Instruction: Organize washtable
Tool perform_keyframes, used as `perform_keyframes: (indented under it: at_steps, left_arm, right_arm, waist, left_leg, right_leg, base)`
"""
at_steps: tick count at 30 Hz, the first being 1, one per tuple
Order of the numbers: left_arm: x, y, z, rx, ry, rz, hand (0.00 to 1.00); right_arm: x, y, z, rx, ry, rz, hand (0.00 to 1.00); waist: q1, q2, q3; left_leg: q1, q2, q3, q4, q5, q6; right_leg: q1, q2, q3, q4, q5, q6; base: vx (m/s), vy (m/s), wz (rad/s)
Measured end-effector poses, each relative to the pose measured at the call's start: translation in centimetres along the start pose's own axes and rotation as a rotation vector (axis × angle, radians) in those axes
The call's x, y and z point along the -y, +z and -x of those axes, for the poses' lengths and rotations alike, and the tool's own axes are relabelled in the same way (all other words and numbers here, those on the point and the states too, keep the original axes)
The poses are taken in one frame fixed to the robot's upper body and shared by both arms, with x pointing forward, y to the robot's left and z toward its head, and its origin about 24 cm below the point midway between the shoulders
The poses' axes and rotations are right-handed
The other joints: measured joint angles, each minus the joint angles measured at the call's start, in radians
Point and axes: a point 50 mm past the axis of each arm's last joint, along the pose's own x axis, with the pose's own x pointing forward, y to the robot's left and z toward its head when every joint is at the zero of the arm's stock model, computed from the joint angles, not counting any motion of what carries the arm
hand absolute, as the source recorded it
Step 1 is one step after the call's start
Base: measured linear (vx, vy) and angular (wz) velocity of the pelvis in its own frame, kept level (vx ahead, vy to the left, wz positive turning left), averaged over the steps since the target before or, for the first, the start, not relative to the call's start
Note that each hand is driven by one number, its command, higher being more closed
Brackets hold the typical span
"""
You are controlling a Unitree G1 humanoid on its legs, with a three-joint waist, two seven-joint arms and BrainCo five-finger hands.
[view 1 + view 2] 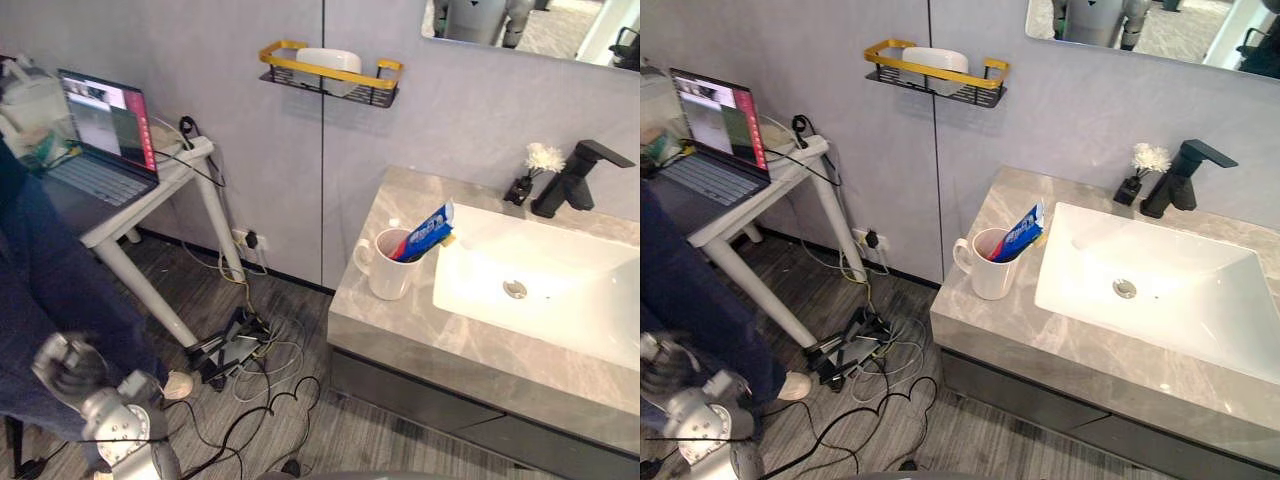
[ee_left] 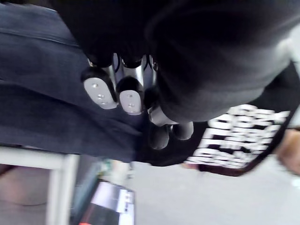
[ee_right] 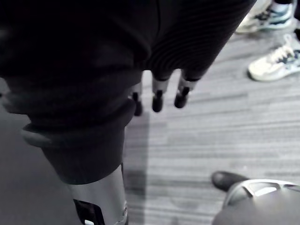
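A white mug (image 1: 388, 268) stands on the grey marble counter (image 1: 400, 335), left of the white sink basin (image 1: 560, 290). A blue toothpaste tube (image 1: 428, 232) leans out of the mug. A black faucet (image 1: 578, 175) rises behind the basin, with a small dark bottle holding a white tuft (image 1: 535, 168) beside it. My left hand (image 1: 65, 365) hangs low at the far left, away from the counter; its fingers (image 2: 112, 91) are curled and hold nothing. My right hand (image 3: 157, 93) hangs over the floor with fingers relaxed and empty.
A yellow-and-black wall shelf (image 1: 330, 75) holds a white dish. A white side table (image 1: 150, 195) carries an open laptop (image 1: 100, 135). A person in dark jeans (image 1: 50, 290) stands at the left. Cables and a power strip (image 1: 235, 350) lie on the floor. Shoes (image 3: 274, 65) show nearby.
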Motion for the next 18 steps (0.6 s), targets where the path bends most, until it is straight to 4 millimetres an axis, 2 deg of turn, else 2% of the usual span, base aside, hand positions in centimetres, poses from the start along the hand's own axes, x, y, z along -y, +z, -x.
perform_keyframes:
  at_steps: [3, 5, 7, 8, 10, 12, 18]
  left_arm:
    - [2.3, 3.4, 0.9, 0.120, -0.098, 0.108, 1.00]
    - [3.6, 5.3, 1.8, 0.175, -0.175, 0.182, 1.00]
    - [5.7, 7.0, 3.2, 0.205, -0.313, 0.283, 1.00]
    - [6.2, 7.2, 3.7, 0.199, -0.351, 0.307, 1.00]
    - [8.2, 7.9, 5.8, 0.169, -0.550, 0.387, 1.00]
    - [9.1, 8.4, 7.0, 0.148, -0.675, 0.453, 1.00]
    - [10.4, 7.8, 9.7, -0.091, -0.954, 0.672, 1.00]
  right_arm:
    - [-0.3, 0.8, 0.0, 0.034, 0.010, 0.008, 0.00]
    - [-0.8, 1.4, 0.1, 0.064, 0.026, 0.013, 0.00]
    - [-2.4, 1.7, 0.5, 0.081, 0.077, 0.022, 0.00]
    - [-2.7, 1.7, 0.6, 0.079, 0.088, 0.020, 0.00]
    - [-3.1, 2.0, 0.7, 0.092, 0.115, 0.037, 0.00]
    - [-3.2, 2.0, 0.7, 0.093, 0.122, 0.041, 0.00]
    - [-3.7, 2.0, 0.7, 0.099, 0.173, 0.122, 0.00]
  waist:
    - [0.002, 0.015, 0.004]
    - [0.004, 0.011, 0.003]
    - [0.000, -0.005, 0.007]
    - [0.000, -0.005, 0.007]
    - [-0.003, -0.001, 0.003]
    - [-0.004, -0.001, -0.003]
    - [-0.008, -0.002, -0.017]
  left_leg:
    - [-0.003, 0.004, 0.003, 0.001, 0.000, 0.000]
    - [-0.008, 0.004, 0.014, 0.002, -0.006, 0.003]
    - [-0.011, -0.008, 0.034, 0.002, -0.011, 0.004]
    - [-0.009, -0.007, 0.038, 0.003, -0.011, 0.004]
    - [-0.009, 0.004, 0.072, 0.003, -0.010, 0.004]
    - [-0.020, 0.009, 0.073, 0.012, -0.005, 0.004]
    - [-0.016, 0.030, 0.124, 0.037, -0.002, -0.002]
  right_leg:
    - [0.000, -0.003, -0.009, 0.013, -0.002, 0.002]
    - [-0.001, -0.009, -0.008, 0.015, -0.008, 0.004]
    - [-0.006, -0.027, -0.009, 0.022, -0.045, 0.024]
    - [-0.006, -0.027, -0.010, 0.027, -0.049, 0.024]
    - [-0.014, -0.022, -0.010, 0.034, -0.051, 0.023]
    - [-0.026, -0.018, -0.005, 0.041, -0.052, 0.021]
    - [-0.042, -0.002, 0.058, 0.034, -0.039, 0.021]
  base:
    - [-0.08, -0.014, 0.10]
    - [-0.12, -0.013, -0.09]
    - [-0.12, -0.025, -0.13]
    - [-0.11, -0.022, -0.08]
    - [-0.10, -0.017, -0.02]
    - [-0.04, -0.018, -0.06]
    - [0.03, -0.009, -0.23]
